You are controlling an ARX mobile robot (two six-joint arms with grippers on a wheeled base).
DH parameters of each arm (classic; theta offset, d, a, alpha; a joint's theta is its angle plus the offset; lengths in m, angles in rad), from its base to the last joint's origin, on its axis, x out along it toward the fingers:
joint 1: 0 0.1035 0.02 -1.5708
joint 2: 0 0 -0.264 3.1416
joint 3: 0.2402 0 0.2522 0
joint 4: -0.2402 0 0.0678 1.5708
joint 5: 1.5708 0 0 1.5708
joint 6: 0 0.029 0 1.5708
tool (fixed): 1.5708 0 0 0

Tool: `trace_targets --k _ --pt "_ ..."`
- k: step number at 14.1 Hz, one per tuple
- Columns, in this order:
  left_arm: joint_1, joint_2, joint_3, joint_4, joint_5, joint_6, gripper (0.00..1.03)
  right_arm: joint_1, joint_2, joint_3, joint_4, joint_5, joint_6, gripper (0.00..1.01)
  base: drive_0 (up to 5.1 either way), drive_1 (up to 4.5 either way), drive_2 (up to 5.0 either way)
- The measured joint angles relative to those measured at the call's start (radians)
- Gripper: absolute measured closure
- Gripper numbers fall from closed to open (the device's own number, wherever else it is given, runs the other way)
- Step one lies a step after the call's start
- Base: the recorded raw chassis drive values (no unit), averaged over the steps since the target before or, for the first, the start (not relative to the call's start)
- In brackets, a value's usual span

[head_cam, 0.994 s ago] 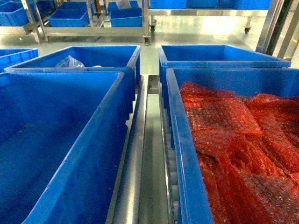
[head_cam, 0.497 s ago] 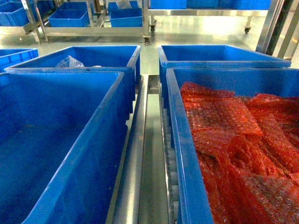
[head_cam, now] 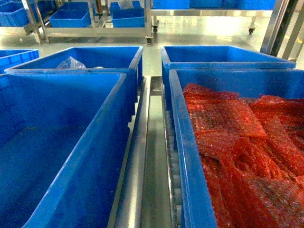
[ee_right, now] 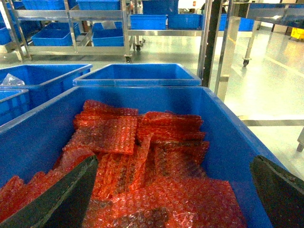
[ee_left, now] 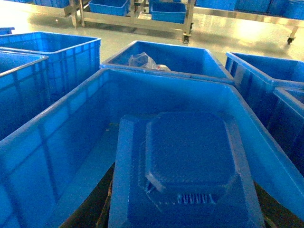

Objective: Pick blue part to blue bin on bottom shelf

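Four bins: they sit on the shelf (head_cam: 137, 156), two by two, so a drop from above is easy.
Part (ee_left: 187, 161): it hangs over the bin (ee_left: 57, 137), close under the left wrist camera.
Left gripper (ee_left: 185, 216): the jaws seem closed on the part; dark fingers peek out at both sides.
Right gripper (ee_right: 175, 190): the jaws are wide open and hold nothing. It waits over the red wrap (ee_right: 123, 137), out of the way.
Next, I think: lower the part and let go.
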Motion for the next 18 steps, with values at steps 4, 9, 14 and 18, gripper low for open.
trace_targets --k 4,9,14,18 --pt "-0.056 0.089 0.025 -0.013 -0.218 0.049 0.6 0.0 0.0 0.0 0.0 0.0 0.0 0.03 0.0 4.0 -3.9" --pt "0.214 0.542 0.153 0.417 0.078 0.112 0.6 0.0 0.0 0.0 0.0 0.0 0.0 0.03 0.0 4.0 -3.9" --pt "0.219 0.636 0.223 0.314 0.343 -0.105 0.12 0.0 0.0 0.0 0.0 0.0 0.0 0.03 0.0 1.6 -1.6" --pt "0.259 0.608 0.059 0.662 0.368 0.059 0.34 0.0 0.0 0.0 0.0 0.0 0.0 0.03 0.0 0.0 0.0"
